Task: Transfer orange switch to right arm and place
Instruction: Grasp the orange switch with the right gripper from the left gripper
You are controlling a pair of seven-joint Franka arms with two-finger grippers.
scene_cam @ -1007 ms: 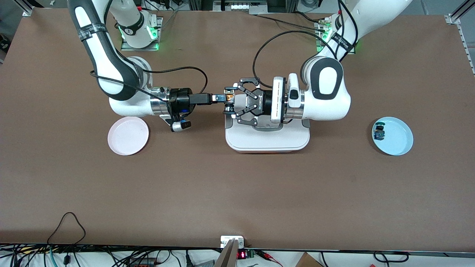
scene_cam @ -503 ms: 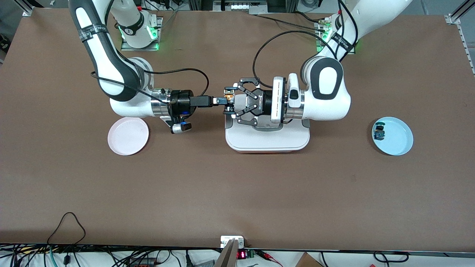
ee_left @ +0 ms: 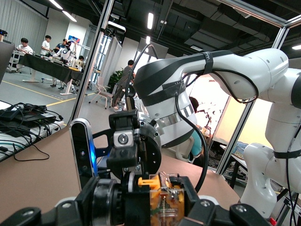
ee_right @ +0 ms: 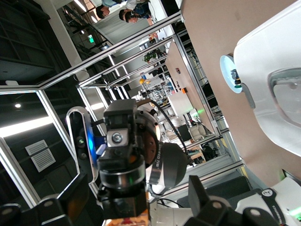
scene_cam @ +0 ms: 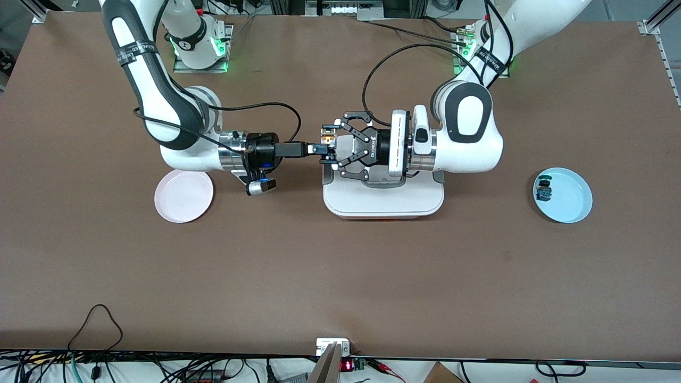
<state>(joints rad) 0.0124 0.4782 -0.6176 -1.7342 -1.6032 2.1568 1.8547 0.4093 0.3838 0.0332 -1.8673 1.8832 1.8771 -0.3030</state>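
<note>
The orange switch hangs in the air over the white tray's edge toward the right arm. My left gripper, the wide linkage one, is shut on it. In the left wrist view its orange, clear-cased body sits pinched between the black pads. My right gripper, slim and black, points straight at the left one and reaches the switch. In the right wrist view its fingers stand apart on either side of the switch, so it is open.
A pink plate lies beside the right arm's wrist, toward that arm's end. At the left arm's end a blue plate holds a blue-topped black switch. Cables run along the table edge nearest the front camera.
My right gripper has slid a little toward the table edge nearest the front camera. The left arm has stayed still, shut on the switch.
</note>
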